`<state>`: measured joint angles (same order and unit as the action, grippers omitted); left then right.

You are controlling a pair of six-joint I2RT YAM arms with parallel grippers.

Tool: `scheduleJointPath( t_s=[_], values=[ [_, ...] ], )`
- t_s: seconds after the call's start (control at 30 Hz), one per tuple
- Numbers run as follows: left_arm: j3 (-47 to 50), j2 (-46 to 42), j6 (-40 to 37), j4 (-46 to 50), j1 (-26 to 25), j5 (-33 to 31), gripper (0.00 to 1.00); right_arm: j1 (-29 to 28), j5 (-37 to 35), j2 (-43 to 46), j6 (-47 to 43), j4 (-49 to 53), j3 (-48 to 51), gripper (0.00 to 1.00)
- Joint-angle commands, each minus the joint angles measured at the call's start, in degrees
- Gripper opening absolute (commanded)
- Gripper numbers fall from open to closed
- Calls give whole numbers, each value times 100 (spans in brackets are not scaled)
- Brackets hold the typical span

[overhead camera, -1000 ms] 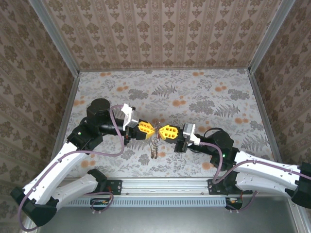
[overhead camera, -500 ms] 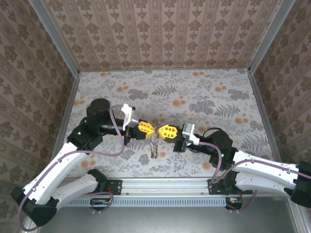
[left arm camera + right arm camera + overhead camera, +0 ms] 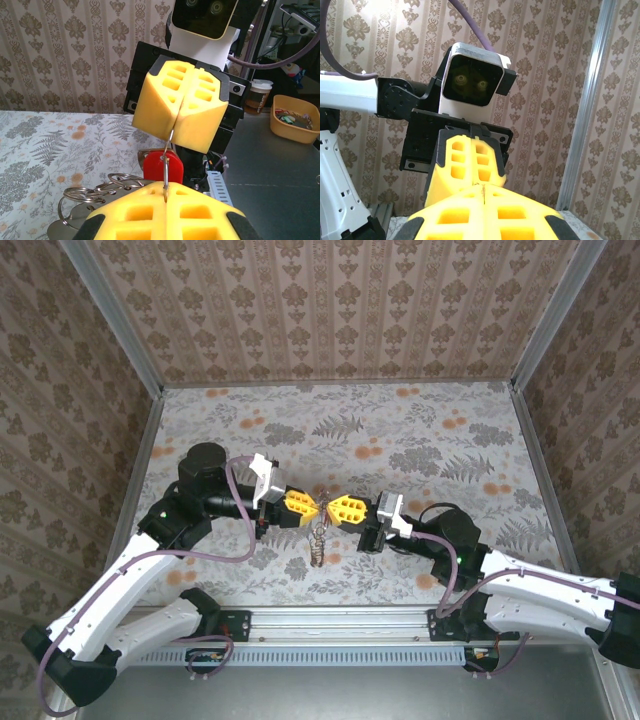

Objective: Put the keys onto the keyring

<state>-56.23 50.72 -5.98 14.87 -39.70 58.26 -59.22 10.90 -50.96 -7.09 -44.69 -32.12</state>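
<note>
My left gripper (image 3: 311, 505) and right gripper (image 3: 331, 507) meet tip to tip above the middle of the table, both shut on a thin wire keyring (image 3: 321, 502). In the left wrist view the keyring (image 3: 168, 155) runs as a thin wire from my own yellow fingertips (image 3: 150, 197) up into the right gripper (image 3: 175, 131). A key with a red head (image 3: 152, 167) hangs at this wire, apparently threaded on it. Further steel rings (image 3: 95, 190) bunch to its left. The keys (image 3: 318, 543) dangle below the grippers. The right wrist view has the left gripper (image 3: 474, 172) just beyond my own right gripper (image 3: 482, 192).
A floral cloth covers the table (image 3: 420, 440), and patterned walls enclose it at the back and sides. A metal rail (image 3: 340, 625) with the arm bases runs along the near edge. Beyond that edge stand a yellow bin (image 3: 295, 117) and a cup (image 3: 260, 95).
Almost nothing: the hanging bunch has swayed slightly. Both grippers stay shut tip to tip.
</note>
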Motion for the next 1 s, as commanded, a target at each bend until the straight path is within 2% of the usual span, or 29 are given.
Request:
scheduleJointPath(
  t_s=[0.0, 0.53, 0.97],
  values=[
    [-4, -102, 43, -222, 8, 89, 0, -37, -89, 60, 15, -169, 13, 0],
    [-12, -115, 36, -223, 22, 76, 0, -37, 45, -71, 88, -172, -84, 0],
    [-16, -90, 44, -227, 15, 74, 0, -37, 28, 146, 117, -126, 21, 0]
  ],
)
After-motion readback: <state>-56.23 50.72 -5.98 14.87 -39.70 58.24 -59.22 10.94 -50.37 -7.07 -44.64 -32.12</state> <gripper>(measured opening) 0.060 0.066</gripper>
